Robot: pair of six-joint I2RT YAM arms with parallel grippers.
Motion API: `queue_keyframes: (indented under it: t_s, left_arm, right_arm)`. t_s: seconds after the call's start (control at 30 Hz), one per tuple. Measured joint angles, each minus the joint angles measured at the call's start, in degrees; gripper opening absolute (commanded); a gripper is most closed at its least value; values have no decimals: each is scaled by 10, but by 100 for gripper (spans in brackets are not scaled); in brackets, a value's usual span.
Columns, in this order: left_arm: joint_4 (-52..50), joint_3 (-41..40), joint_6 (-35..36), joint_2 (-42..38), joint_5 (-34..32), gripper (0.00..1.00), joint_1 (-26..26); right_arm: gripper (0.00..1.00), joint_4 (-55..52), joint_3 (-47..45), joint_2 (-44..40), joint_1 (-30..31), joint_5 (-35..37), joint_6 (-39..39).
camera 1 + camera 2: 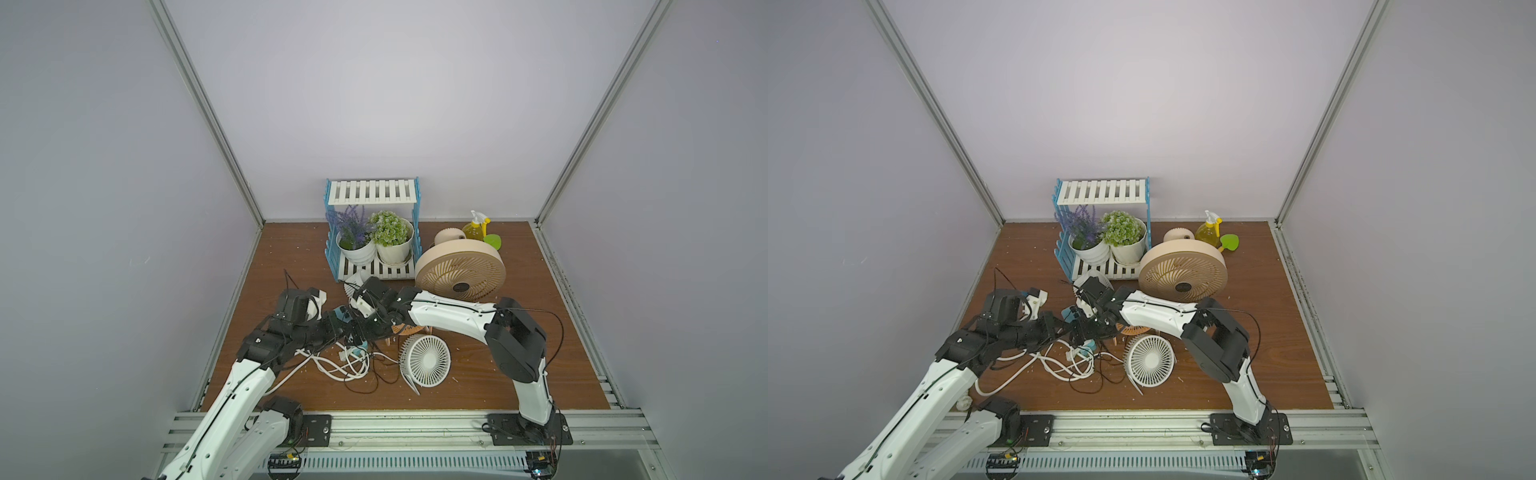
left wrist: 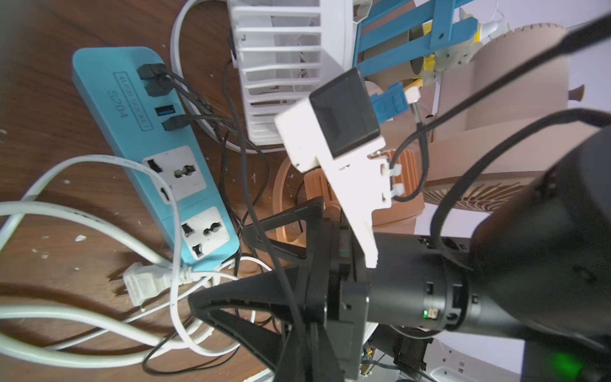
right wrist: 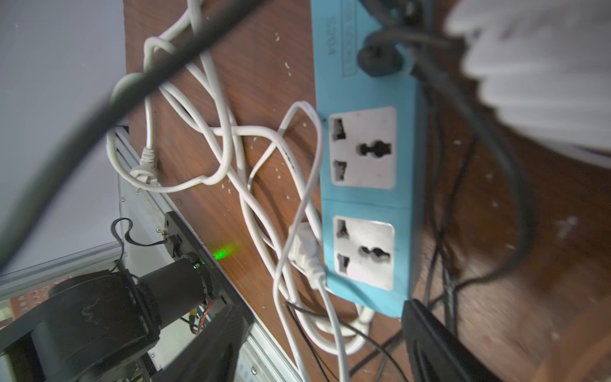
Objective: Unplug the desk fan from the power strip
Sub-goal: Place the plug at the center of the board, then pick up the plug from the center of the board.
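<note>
The teal power strip [image 2: 139, 132] lies on the brown table, mostly hidden under both arms in both top views [image 1: 341, 312]. Three black USB plugs [image 2: 155, 79] sit in its end ports, and one blue port [image 2: 164, 110] is bare. Their thin black cables run toward a white desk fan [image 1: 428, 360]. Which plug belongs to which fan cannot be traced. My right gripper [image 3: 324, 311] stands open over the strip's cord end, holding nothing. My left gripper [image 2: 314, 357] is shut beside it. A thin black cable passes its tip, and I cannot tell whether it is pinched.
A big beige fan [image 1: 461, 272], a small orange fan [image 1: 405, 329] and a white slatted fan [image 2: 277, 66] crowd the strip. The strip's thick white cord [image 1: 332, 365] loops in front. A blue-and-white plant rack [image 1: 374, 232] and a yellow spray bottle [image 1: 477, 226] stand behind.
</note>
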Motion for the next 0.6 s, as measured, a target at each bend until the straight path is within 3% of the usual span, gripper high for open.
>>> queue_keyframes:
  t_s: [0.2,0.3,0.6]
  left_arm:
    - [43,4,0,-2,34,9,-4]
    - [38,-3,0,5,17,8,-3]
    - [21,-26,0,21,0,7,-4]
  right_arm:
    - [85,-26,-23,-58,-7,44,-10]
    - [84,-23,-38,-97,-5,42,-16]
    - [69,9,-43,-176,3,52,-32]
